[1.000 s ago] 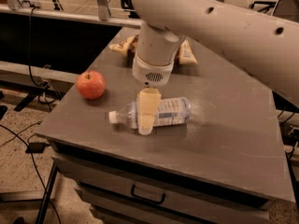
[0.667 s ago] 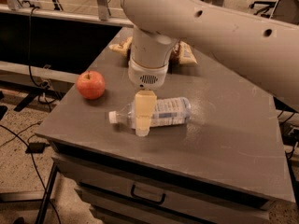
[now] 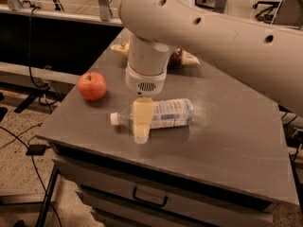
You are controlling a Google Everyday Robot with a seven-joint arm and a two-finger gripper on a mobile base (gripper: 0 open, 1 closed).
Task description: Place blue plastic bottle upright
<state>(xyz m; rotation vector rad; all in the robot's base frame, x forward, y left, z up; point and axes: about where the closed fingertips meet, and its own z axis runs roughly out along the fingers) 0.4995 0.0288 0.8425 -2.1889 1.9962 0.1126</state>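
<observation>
The blue plastic bottle (image 3: 168, 113) lies on its side on the grey table (image 3: 227, 141), with its white cap (image 3: 114, 119) pointing left toward the front-left corner. It is clear with a pale blue-and-white label. My gripper (image 3: 141, 126) hangs straight down from the big cream arm (image 3: 199, 27) and sits over the bottle's neck end, covering the part just right of the cap. The gripper's cream tip reaches the table surface in front of the bottle.
A red apple (image 3: 92, 85) stands on the table left of the bottle. A crumpled snack bag (image 3: 185, 57) lies at the back, partly behind the arm. The table has a drawer with a handle (image 3: 149, 198) below. Cables and stands lie on the floor at left.
My gripper has shifted slightly left along the bottle toward the cap and dropped a little lower. The bottle and apple have not moved.
</observation>
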